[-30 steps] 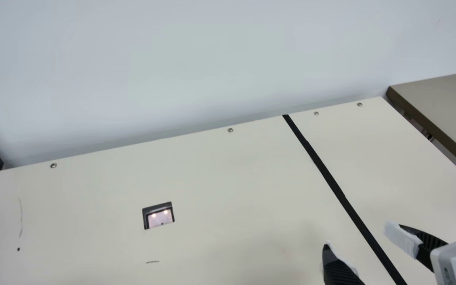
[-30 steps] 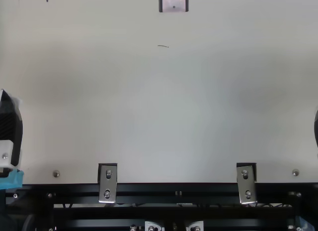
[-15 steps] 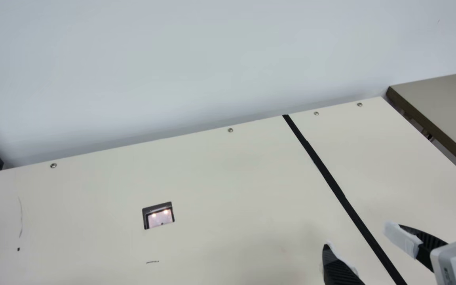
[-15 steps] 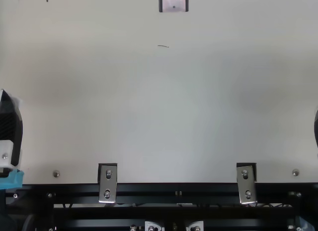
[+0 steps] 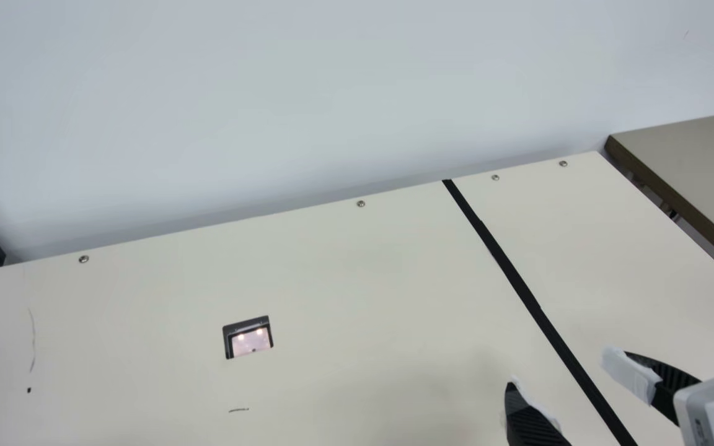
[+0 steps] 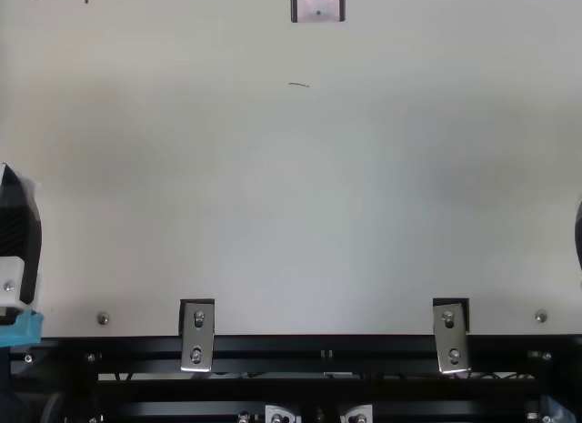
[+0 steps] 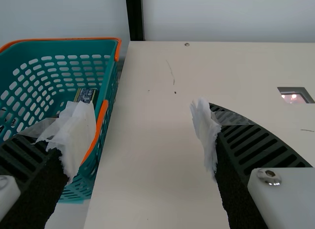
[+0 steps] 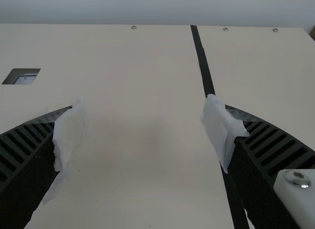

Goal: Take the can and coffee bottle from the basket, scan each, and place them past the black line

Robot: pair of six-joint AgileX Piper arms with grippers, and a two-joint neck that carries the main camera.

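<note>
Beside the left edge of the worktop (image 5: 332,279), in teal basket (image 7: 64,45), note probable can (image 7: 86,94), partly hidden. Find left gripper (image 6: 18,223) wide, astride that edge; right gripper (image 5: 568,370) wide, near black line (image 5: 524,291).

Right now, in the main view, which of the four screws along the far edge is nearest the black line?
The third screw from the left, just right of the black line; the fourth sits farther right, the first and second farther off left.

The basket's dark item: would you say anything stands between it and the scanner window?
The teal basket itself: its orange-rimmed side wall separates the dark item from the scanner window; nothing else visible does.
</note>
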